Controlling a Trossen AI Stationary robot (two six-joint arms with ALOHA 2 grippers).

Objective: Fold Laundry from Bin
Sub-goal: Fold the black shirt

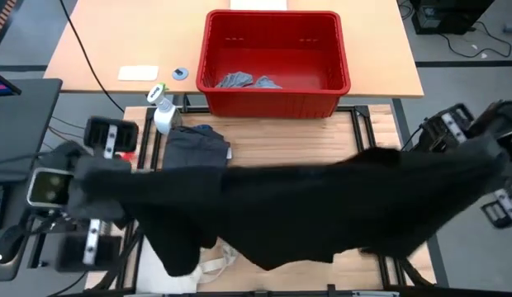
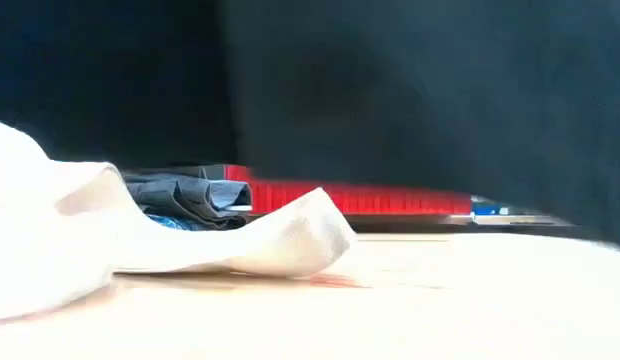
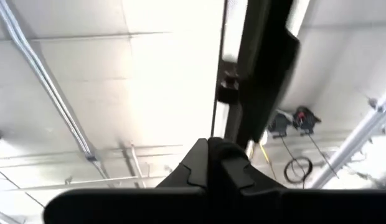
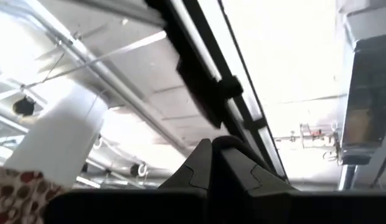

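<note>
Both my grippers are up high and clamped shut, each pinching one end of the big black garment [image 1: 314,206]: left gripper [image 3: 208,163] at the table's left side, right gripper [image 4: 213,160] at the right side. The cloth is stretched between them and sags over most of the near half of the table [image 1: 305,136], its lower edge hanging toward the near edge. Open room is tight below: the folded dark grey piece [image 1: 194,148] sits just behind the cloth on the left, the cream tote bag [image 1: 215,266] pokes out under the hem near the front edge, and the spray bottle [image 1: 163,111] stands near the red bin's left front corner. The red bin [image 1: 274,62] is at the far side on the second table, well clear of the stretched cloth, with small light grey pieces [image 1: 244,81] on its floor. The high view gives the full span; the low view shows only a black curtain across the top, with the tote bag, the grey piece and a strip of the bin beneath it. Both wrist views point at the ceiling, fingers pressed together, and show none of the table.
</note>
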